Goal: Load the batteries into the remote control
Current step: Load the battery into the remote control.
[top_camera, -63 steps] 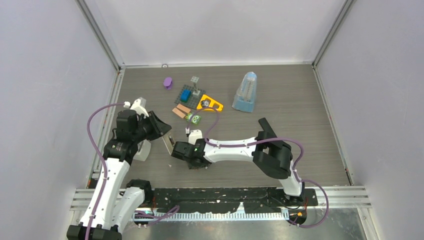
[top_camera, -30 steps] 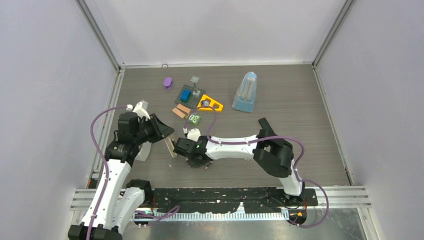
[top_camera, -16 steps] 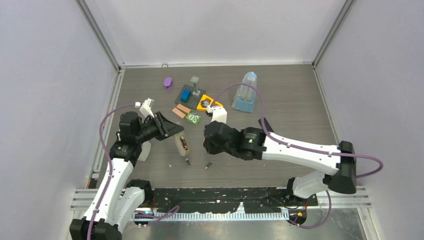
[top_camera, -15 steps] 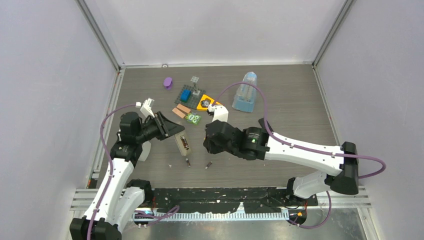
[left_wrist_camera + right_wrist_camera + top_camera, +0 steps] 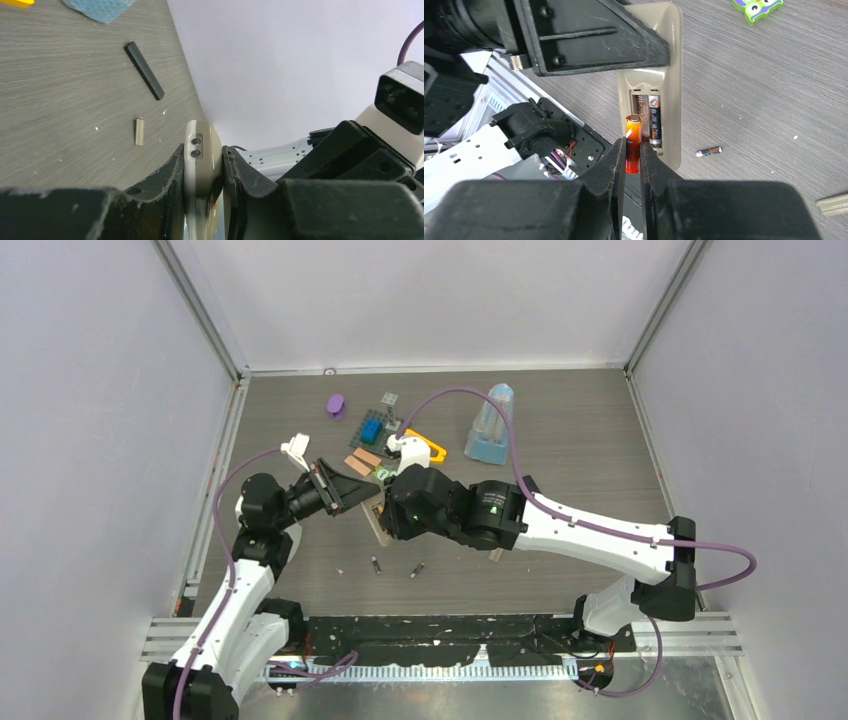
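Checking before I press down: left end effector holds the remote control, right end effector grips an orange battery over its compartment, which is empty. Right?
No. The right wrist view shows one dark battery already seated in the compartment. Otherwise correct: left end effector holds the remote control, right end effector grips the orange battery over it.

Remote control [image 5: 201, 150] end-on between the fingers [image 5: 165, 175], black strip [image 5: 144, 70] beyond on table [image 5: 60, 100]

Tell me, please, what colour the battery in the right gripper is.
The battery is red-orange, seen best in the right wrist view.
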Robot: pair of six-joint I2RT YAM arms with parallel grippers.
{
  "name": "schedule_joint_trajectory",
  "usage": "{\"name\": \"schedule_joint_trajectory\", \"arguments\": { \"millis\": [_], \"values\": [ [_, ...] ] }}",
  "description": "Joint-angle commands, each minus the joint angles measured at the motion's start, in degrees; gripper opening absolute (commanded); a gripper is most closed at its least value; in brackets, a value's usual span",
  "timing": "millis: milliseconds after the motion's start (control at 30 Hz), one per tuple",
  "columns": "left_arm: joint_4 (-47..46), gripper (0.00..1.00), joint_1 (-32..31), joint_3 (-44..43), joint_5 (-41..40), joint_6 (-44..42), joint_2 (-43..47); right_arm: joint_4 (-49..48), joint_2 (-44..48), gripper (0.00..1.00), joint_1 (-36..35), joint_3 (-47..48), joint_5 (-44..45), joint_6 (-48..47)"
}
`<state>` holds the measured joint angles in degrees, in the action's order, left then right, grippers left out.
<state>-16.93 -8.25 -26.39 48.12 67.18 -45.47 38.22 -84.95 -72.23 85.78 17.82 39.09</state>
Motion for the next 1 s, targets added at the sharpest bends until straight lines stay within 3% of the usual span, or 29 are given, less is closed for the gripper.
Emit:
{"name": "schedule_joint_trajectory", "arguments": {
  "millis": [0,400,967],
  "values": [
    [-7.7,0.0,-0.2,0.7,2.2,5.4,1.2,1.8,-1.4,0.11,-1.0,5.0,0.0,-2.5],
    [-12.3,0.0,-0.2,2.0,3.3,8.5,-1.3,8.8,-4.5,0.13,-1.6,8.3,1.1,-2.8],
    [-18.7,0.0,-0.2,3.9,8.2,14.5,-6.4,10.6,-9.3,0.19,-1.6,11.0,2.4,-3.4]
  ]
}}
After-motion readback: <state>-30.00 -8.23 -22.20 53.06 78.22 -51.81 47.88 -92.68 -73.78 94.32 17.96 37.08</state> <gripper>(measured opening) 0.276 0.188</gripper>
